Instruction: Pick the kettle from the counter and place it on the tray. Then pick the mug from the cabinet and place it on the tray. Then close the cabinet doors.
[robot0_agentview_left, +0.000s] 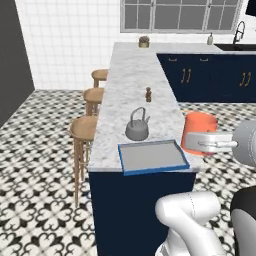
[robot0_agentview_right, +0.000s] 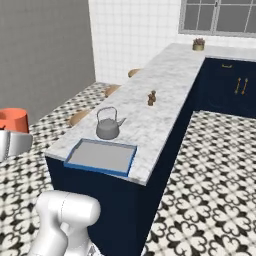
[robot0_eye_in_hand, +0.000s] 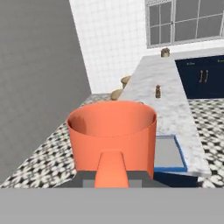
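My gripper (robot0_agentview_left: 201, 144) is shut on the orange mug (robot0_agentview_left: 199, 129), which hangs upright in the air just short of the counter's near end and the tray. In the hand view the mug (robot0_eye_in_hand: 111, 131) fills the middle, its handle toward me. The grey tray with a blue rim (robot0_agentview_left: 152, 157) lies at the counter's near end with nothing on it. Just beyond the tray's far rim, the grey kettle (robot0_agentview_left: 137, 127) stands on the marble. From the right base view the mug (robot0_agentview_right: 12, 120) is far left of the tray (robot0_agentview_right: 100, 156) and kettle (robot0_agentview_right: 107, 127). The cabinet and its doors are out of view.
A small brown shaker (robot0_agentview_left: 148, 94) stands mid-counter and a potted plant (robot0_agentview_left: 144, 42) at its far end. Three wooden stools (robot0_agentview_left: 84, 127) line the counter's left side. Navy base cabinets (robot0_agentview_left: 210, 75) and a sink (robot0_agentview_left: 240, 47) run along the back right.
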